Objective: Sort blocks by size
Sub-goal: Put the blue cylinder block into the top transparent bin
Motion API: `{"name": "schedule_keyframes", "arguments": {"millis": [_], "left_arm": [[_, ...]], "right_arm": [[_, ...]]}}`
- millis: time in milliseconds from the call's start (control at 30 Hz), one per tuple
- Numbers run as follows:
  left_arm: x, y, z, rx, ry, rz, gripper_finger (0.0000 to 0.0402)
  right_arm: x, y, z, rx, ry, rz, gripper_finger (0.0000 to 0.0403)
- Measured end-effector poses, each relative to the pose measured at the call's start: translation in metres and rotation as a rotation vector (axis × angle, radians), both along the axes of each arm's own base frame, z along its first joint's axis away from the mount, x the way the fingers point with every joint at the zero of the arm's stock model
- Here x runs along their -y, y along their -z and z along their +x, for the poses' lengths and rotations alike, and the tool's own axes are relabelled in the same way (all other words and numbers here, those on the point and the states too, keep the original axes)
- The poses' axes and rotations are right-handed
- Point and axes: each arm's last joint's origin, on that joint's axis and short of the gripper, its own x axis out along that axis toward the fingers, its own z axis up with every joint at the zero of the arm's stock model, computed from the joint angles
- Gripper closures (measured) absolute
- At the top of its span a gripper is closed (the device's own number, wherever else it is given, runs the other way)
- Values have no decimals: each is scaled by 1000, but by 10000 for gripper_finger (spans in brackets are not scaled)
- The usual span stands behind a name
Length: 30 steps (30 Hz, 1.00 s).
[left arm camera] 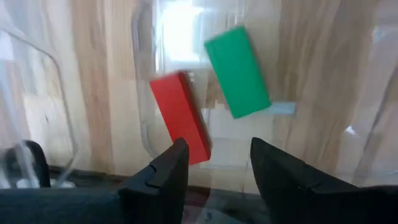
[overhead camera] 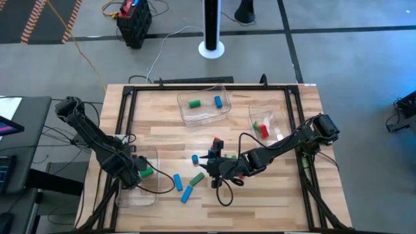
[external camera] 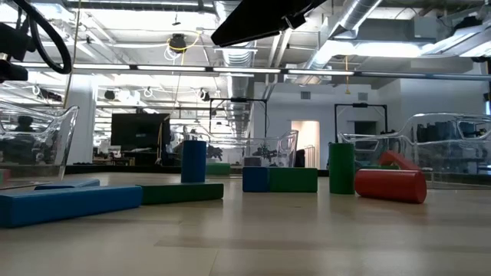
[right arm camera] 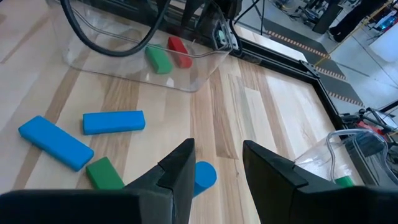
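Over the left tray [overhead camera: 138,195], at the table's [overhead camera: 162,140] left edge, the left gripper [overhead camera: 138,172] hung with its fingers [left arm camera: 163,177] parted and nothing between them — a red bar [left arm camera: 181,116] and a green bar [left arm camera: 237,70] lay side by side on the tray floor just beyond the fingertips, apart from both. Right of that tray, loose on the bare wood, lay two blue bars [overhead camera: 177,182] and a green block [overhead camera: 197,178], with a short blue cylinder [overhead camera: 194,158] a little farther right. Beyond them, well toward the table's far edge from the left tray, a second clear tray [overhead camera: 205,107] held one green piece [overhead camera: 194,103] and one blue piece [overhead camera: 218,101]. Near mid-table, to the right of the loose blocks, the right gripper [overhead camera: 214,164] hung raised with its fingers [right arm camera: 177,171] spread partway and empty; the blue cylinder showed just past its tips, untouched. Farthest right from the left tray, a third tray [overhead camera: 266,123] held a red piece [overhead camera: 263,130] and a small green one [overhead camera: 257,124].
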Motion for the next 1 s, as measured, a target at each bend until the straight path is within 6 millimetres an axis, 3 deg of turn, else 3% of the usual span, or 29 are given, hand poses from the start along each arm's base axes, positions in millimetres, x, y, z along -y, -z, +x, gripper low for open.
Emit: {"name": "schedule_keyframes", "arguments": {"millis": [600, 833, 1000], "left_arm": [[17, -83, 31, 501, 181, 102, 234], [31, -93, 50, 688, 377, 102, 234], [27, -96, 61, 734, 401, 134, 234]], "right_arm": [[1, 3, -2, -34, 5, -4, 237], [-5, 8, -7, -85, -7, -18, 237], [-9, 12, -12, -131, -9, -24, 237]]}}
